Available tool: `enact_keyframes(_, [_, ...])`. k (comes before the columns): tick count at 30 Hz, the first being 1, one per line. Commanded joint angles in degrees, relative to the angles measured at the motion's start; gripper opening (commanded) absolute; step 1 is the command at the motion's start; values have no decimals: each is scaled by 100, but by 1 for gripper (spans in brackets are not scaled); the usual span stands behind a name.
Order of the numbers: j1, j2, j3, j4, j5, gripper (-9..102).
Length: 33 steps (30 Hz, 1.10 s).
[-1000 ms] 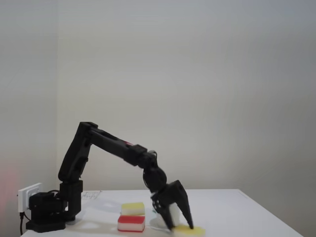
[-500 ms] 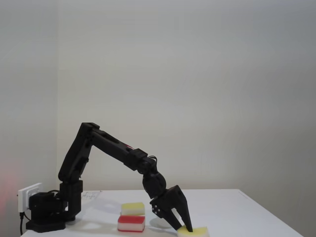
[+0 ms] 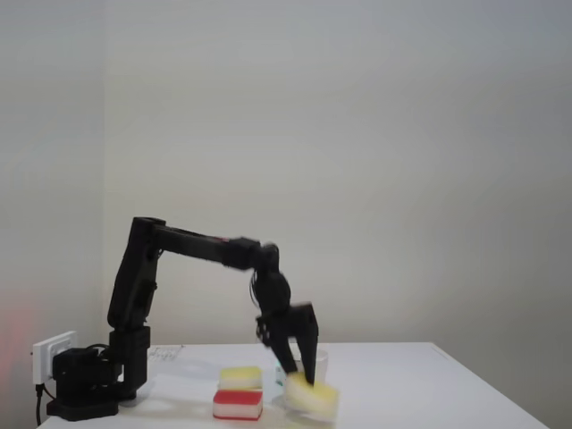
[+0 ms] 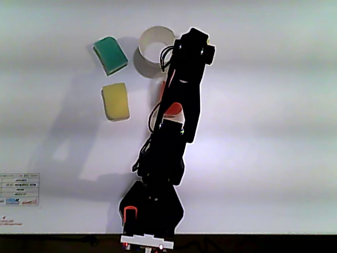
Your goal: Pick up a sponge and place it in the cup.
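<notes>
A: Where's the rectangular yellow block sponge [image 3: 313, 397]?

B: Pinched at its upper edge in the black two-finger gripper [image 3: 301, 379], jaws narrowed on it, hanging tilted just off the table before the plain white paper cup [image 4: 156, 50].

A: Handling?

B: Probably light and squashy; a middle grip looks steadier.

A red-and-white sponge [image 3: 238, 404] lies on the white counter [image 3: 429, 384] in the fixed view, and a yellow sponge with a white lower layer [image 3: 240, 377] sits just behind it. In the other view the same yellow sponge [image 4: 115, 101] lies flat with a green-topped sponge [image 4: 110, 55] just above it in the picture. A white wall socket [image 3: 52, 350] stands well left of the red-and-white sponge. A printed label [image 4: 19, 189] lies at the counter's lower left edge.
</notes>
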<state>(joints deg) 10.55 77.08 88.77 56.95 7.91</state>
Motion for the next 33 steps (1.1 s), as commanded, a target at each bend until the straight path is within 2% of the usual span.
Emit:
enact_keyframes(1, [0,580,-633,703,97,0])
enact_keyframes(5, [-44,615,-1389,1397,123,0])
enact_keyframes(11, [-44,580,-2276,1995,97,0])
enact_keyframes(21, [-378,879,-2663,2408,123,0])
enact_keyframes(33, [-1459,1608,-2127,2566,606,0])
